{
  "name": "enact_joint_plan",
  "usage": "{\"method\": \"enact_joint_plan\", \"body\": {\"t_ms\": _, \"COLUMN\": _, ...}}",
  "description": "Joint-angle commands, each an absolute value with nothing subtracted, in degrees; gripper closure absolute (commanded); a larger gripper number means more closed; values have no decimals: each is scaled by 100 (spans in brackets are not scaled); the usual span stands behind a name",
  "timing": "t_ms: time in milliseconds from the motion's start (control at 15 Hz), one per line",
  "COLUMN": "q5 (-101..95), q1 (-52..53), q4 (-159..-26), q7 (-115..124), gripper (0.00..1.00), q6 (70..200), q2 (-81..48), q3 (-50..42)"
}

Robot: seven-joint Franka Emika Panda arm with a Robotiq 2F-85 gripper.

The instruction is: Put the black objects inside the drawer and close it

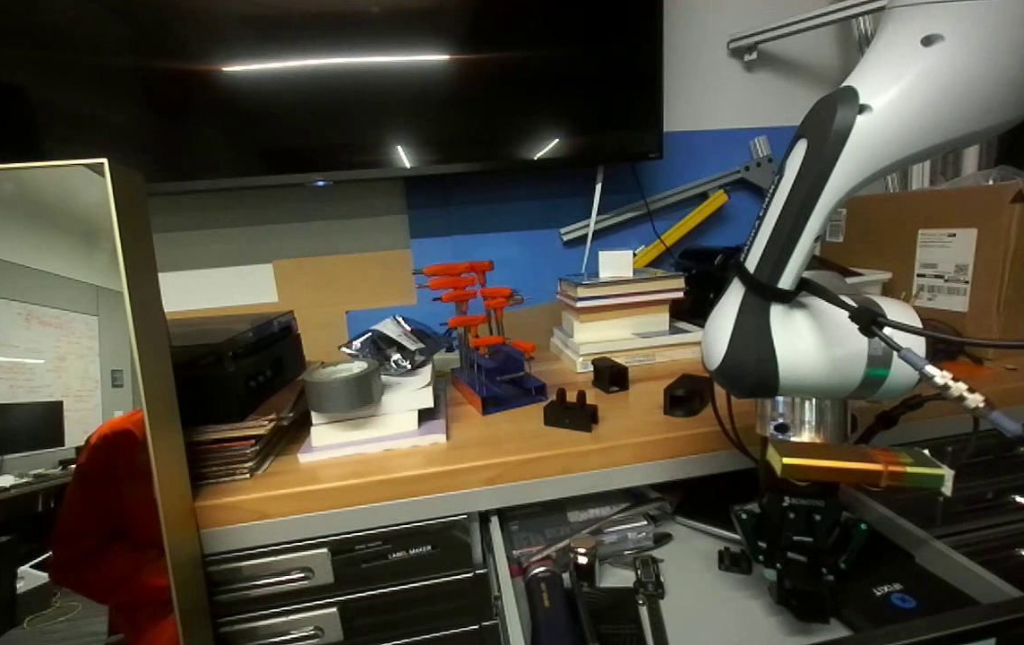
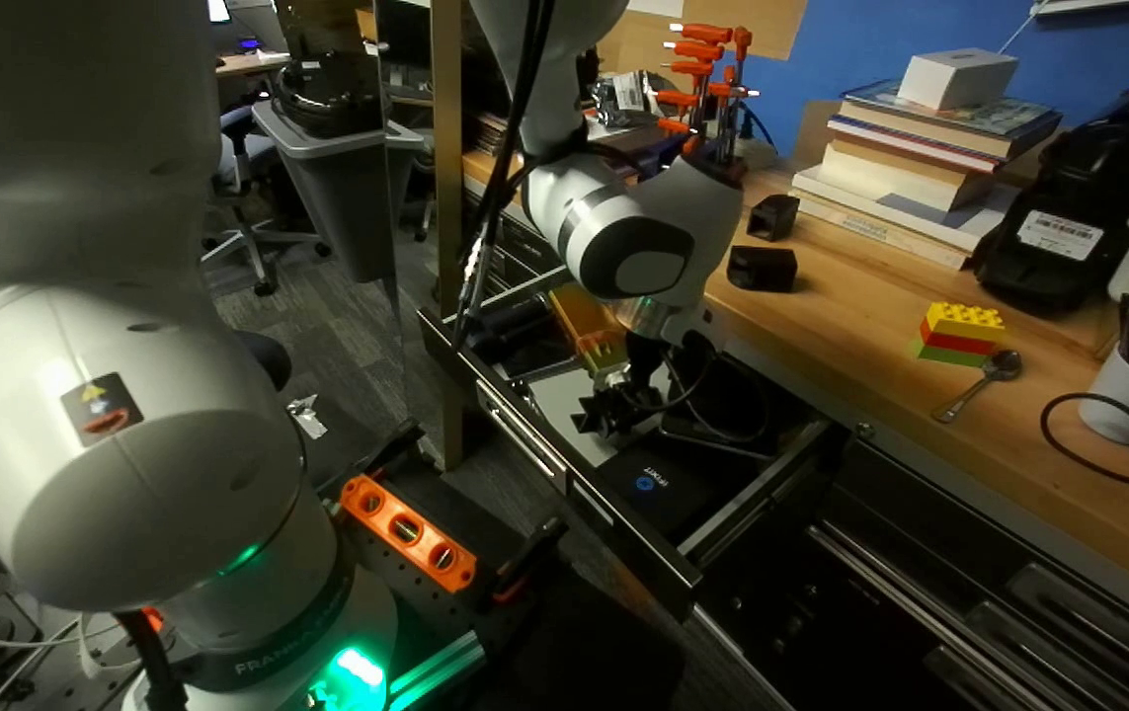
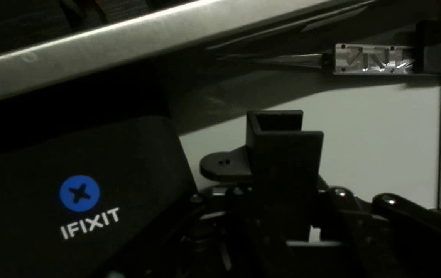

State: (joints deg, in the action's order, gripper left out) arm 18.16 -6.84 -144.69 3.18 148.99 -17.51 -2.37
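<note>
In the wrist view my gripper [image 3: 282, 210] pinches a black bracket [image 3: 288, 162], channel-shaped, with a rounded ear at its side; it is over the pale bottom of the drawer [image 3: 382, 135], near an iFixit case [image 3: 120, 166]; whether it touches that bottom I cannot tell; if I let go too high, it could tip over or land against the case; black against black, I might also misjudge where I end and it begins, and drag it up as I leave.

In an exterior view I reach down inside the pulled-out drawer; on the wooden bench [image 1: 494, 452] stand three more: a pronged block [image 1: 570, 415], a hollow block [image 1: 608, 374] and a third block [image 1: 686, 396]; so I judge the loading unfinished, and a push on the drawer now would leave them out; the pronged block, if set down upright, may stand too tall and jam at closing.

In an exterior view only two of those blocks show; one unseen from here is easy to knock in swinging over; a black cable [image 2: 513, 128] hangs down towards the drawer, and could snag on its edge if I turn carelessly.
</note>
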Motion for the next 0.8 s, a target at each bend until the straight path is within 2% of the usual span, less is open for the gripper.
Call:
{"method": "enact_joint_plan", "body": {"t_ms": 0, "q5": 1855, "q1": -744, "q4": -14514, "q7": 177, "gripper": 38, "q6": 15119, "q2": -1803, "q3": -214}}
{"method": "enact_joint_plan", "body": {"t_ms": 333, "q5": 1762, "q1": -779, "q4": -14460, "q7": 317, "gripper": 2, "q6": 15159, "q2": -1681, "q3": -325}}
{"method": "enact_joint_plan", "body": {"t_ms": 733, "q5": 1442, "q1": -698, "q4": -13897, "q7": 630, "gripper": 0, "q6": 14750, "q2": -1243, "q3": -500}}
